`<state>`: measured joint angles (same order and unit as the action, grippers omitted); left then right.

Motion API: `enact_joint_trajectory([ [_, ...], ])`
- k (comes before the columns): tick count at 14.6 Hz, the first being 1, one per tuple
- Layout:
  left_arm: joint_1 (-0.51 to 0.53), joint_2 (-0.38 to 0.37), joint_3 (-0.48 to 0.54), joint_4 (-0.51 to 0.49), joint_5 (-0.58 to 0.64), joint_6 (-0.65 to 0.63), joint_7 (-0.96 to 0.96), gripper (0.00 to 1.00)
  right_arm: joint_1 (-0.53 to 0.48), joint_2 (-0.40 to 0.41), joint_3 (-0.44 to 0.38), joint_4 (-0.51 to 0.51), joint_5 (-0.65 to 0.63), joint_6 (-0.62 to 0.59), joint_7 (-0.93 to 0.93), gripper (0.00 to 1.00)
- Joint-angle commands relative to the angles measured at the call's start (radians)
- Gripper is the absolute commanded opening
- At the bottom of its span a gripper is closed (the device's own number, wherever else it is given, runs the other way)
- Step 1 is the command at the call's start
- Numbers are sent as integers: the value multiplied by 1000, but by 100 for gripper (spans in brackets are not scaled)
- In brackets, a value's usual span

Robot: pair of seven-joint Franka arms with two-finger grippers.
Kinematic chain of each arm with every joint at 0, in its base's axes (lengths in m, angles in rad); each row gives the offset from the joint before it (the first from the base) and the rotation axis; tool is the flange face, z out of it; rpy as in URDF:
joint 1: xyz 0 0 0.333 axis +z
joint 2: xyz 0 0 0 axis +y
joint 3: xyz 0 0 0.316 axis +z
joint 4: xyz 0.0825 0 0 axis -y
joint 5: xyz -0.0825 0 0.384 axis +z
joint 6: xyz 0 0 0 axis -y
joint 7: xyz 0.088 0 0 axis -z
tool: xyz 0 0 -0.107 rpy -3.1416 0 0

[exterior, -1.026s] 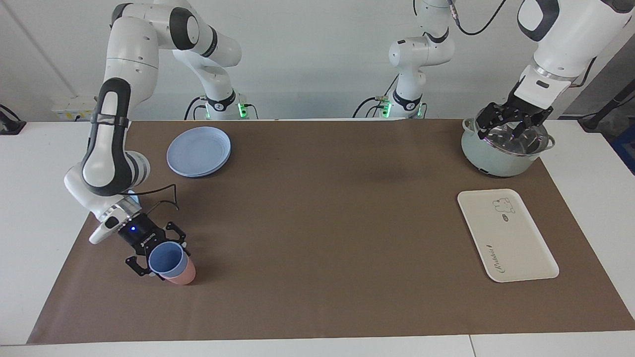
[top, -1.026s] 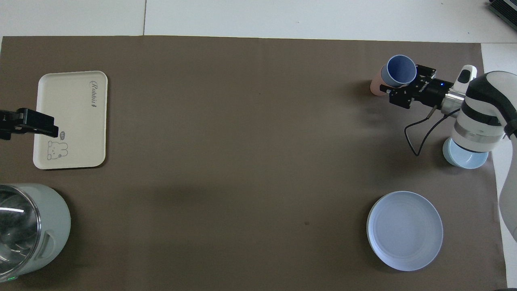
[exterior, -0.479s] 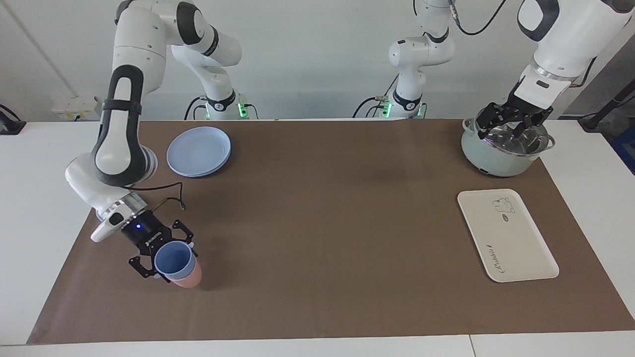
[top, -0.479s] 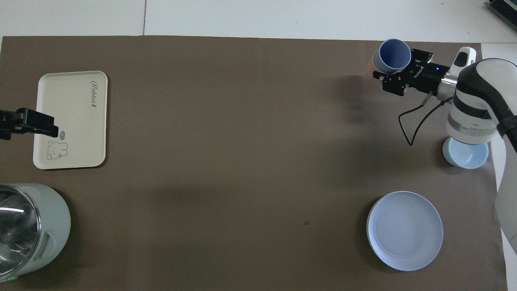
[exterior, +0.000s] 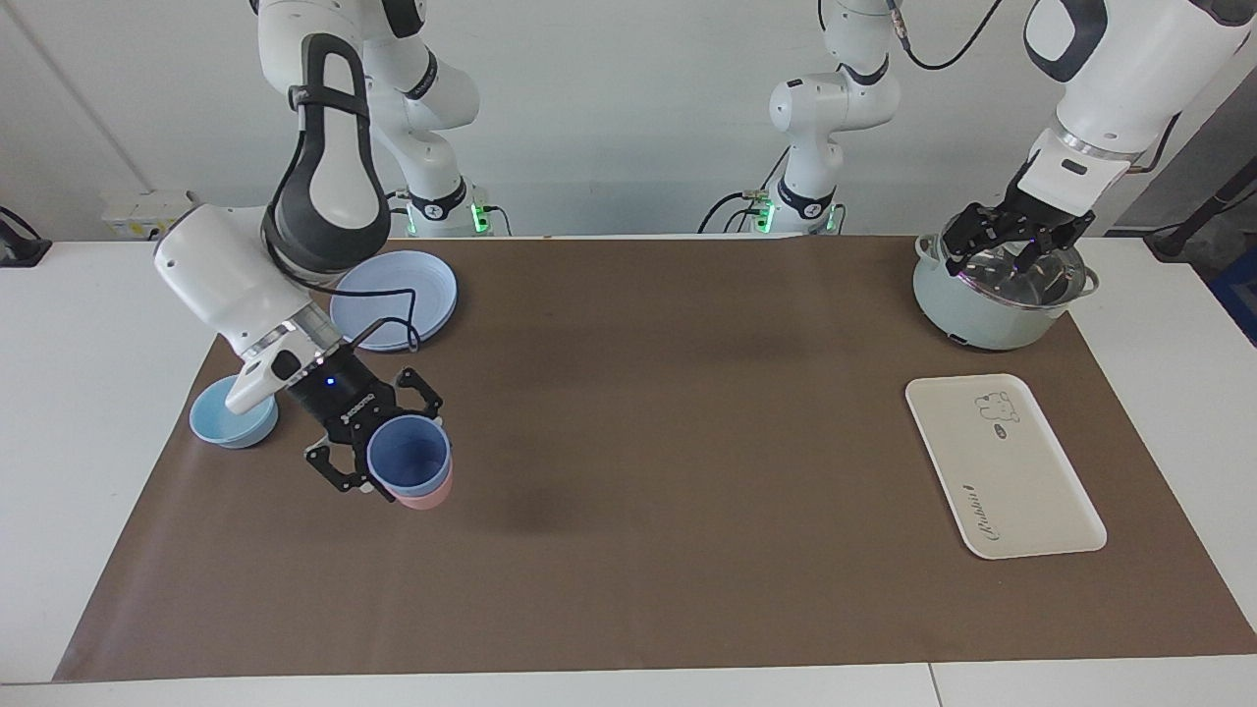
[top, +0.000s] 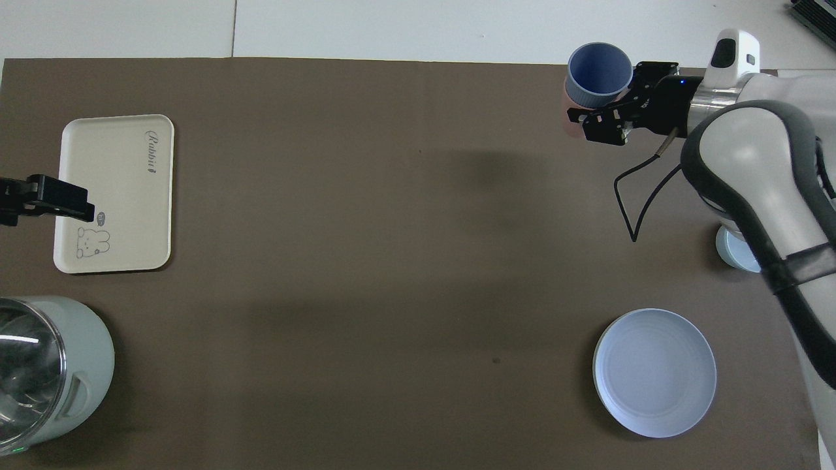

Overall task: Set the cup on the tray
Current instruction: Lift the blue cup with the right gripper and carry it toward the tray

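Your right end effector point(exterior: 398, 462) is clamped on the cup point(exterior: 409, 456), which sits nested in a pink cup point(exterior: 425, 494); both hang in the air with it, mouth up, over the brown mat point(exterior: 628, 550) at the right arm's end of the counter point(exterior: 59, 324). Taking the tray point(exterior: 1004, 464) as your landmark: the cup is well apart from it, toward the right arm's end. The tray lies flat at the left arm's end. Your left end effector point(exterior: 1011, 250) waits with fingers spread over the tray; the pot point(exterior: 992, 309) stands nearer to the robots than the tray.

The facing view shows the lifted stack's shadow on the mat; the overhead view shows only the pink cup's side under the blue one. It also hides most of the light-blue bowl point(exterior: 233, 419) under the right arm. Between the cup and the tray the mat is bare; the blue plate point(exterior: 394, 299) lies nearer to the robots than that stretch.
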<state>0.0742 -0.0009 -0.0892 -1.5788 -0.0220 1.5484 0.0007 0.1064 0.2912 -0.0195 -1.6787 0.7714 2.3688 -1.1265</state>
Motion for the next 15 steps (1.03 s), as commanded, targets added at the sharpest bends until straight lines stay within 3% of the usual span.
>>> enact_joint_trajectory([
  [1,9,-34,-6,-41,14,16,-8,100,79,-84,3,-58,-203,-26,280,0],
  [5,9,-34,-6,-41,14,16,-8,100,216,-107,6,-56,-484,-39,686,0],
  [9,9,-34,-6,-41,14,16,-8,100,269,-96,6,-53,-566,-48,723,0],
  [12,9,-33,-6,-41,14,16,-8,100,312,-89,6,-29,-707,-118,795,0],
  [15,9,-34,-6,-41,14,16,-8,100,352,-84,6,8,-742,-207,826,0],
])
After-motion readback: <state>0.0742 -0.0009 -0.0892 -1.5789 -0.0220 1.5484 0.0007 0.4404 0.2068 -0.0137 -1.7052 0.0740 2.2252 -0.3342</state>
